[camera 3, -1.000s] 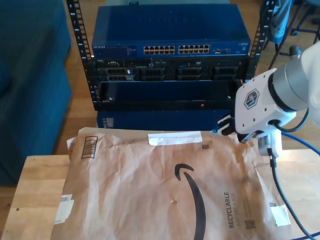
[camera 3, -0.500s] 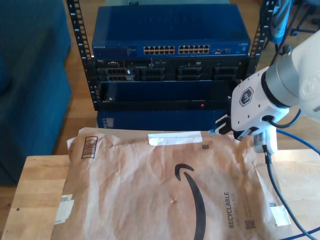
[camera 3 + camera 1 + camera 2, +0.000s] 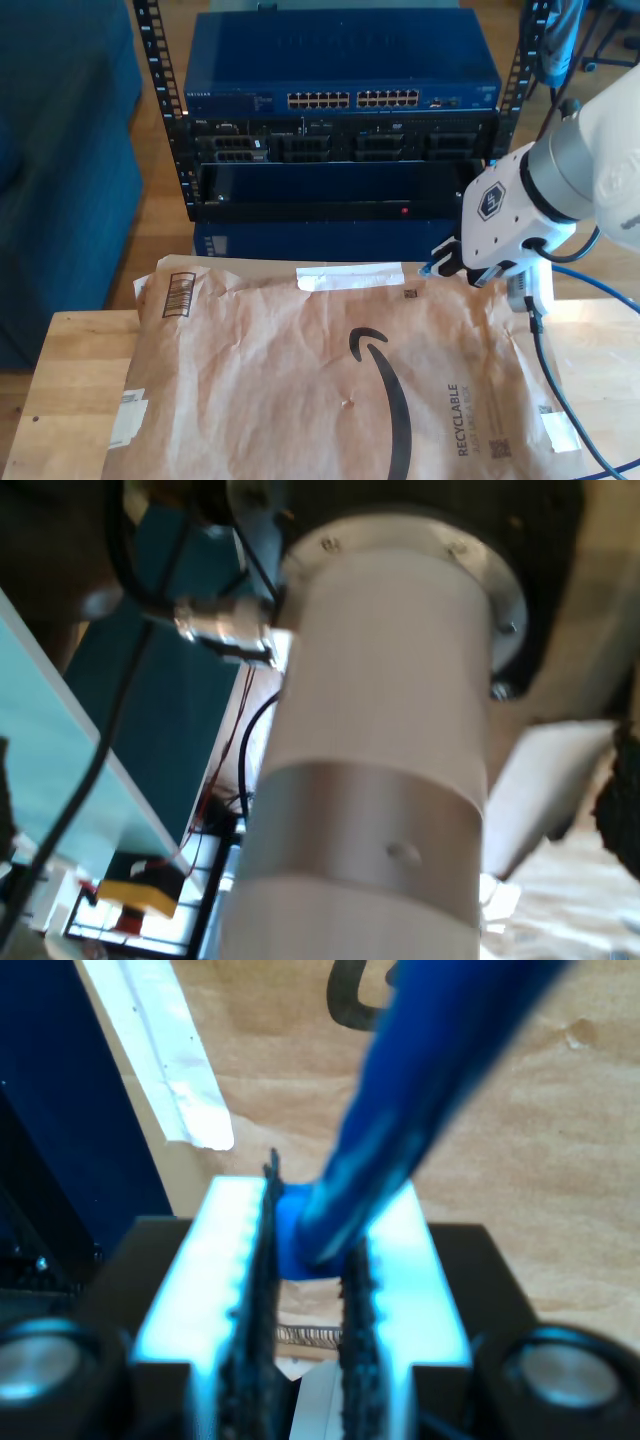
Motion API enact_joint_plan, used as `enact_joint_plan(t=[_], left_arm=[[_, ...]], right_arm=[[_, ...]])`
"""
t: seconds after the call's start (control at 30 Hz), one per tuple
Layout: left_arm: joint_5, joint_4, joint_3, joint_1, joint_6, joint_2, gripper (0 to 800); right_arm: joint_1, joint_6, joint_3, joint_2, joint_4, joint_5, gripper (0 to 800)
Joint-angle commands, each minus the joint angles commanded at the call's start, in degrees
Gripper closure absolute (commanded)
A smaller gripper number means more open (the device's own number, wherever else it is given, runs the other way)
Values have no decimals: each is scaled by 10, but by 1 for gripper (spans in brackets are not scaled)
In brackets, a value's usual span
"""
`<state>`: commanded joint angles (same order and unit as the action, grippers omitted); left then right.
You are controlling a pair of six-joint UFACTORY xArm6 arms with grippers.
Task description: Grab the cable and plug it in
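While the blue cable (image 3: 420,1090) is sitting pinched between the pads of my second gripper (image 3: 305,1290), I am noting the geometry for the approach. In the second wrist view the jaws are pressing together on the cable's blue end, and the cord is running out away from the fingers over the brown paper mailer (image 3: 520,1160).

In the exterior view my second gripper (image 3: 445,262) is hanging at the far edge of the mailer (image 3: 300,380), toward the exterior view's right, with a small blue tip showing at the fingertips. That tip is pointing toward the exterior view's left, not at the rack. The rest of the cable (image 3: 600,285) is trailing off to the exterior view's right.

The network switch (image 3: 340,75) with its row of ports (image 3: 352,99) is sitting above and beyond the gripper, to the exterior view's left of it. I am judging that the plug's long axis needs turning to face the ports before any push.

The first wrist view is looking at a white arm segment (image 3: 380,780); I cannot tell how my first gripper's jaws stand.
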<state>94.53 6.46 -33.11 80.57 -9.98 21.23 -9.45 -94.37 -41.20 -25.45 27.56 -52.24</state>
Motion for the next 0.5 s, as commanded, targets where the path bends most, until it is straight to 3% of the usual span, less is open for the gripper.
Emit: enact_joint_plan(t=[0.3,0.5], left_arm=[[-5,0,18,43,23,18,0],[-33,1,64,47,29,21,0]], right_arm=[[1,1,6,1,-1,0,798],[1,2,4,4,-2,3,798]])
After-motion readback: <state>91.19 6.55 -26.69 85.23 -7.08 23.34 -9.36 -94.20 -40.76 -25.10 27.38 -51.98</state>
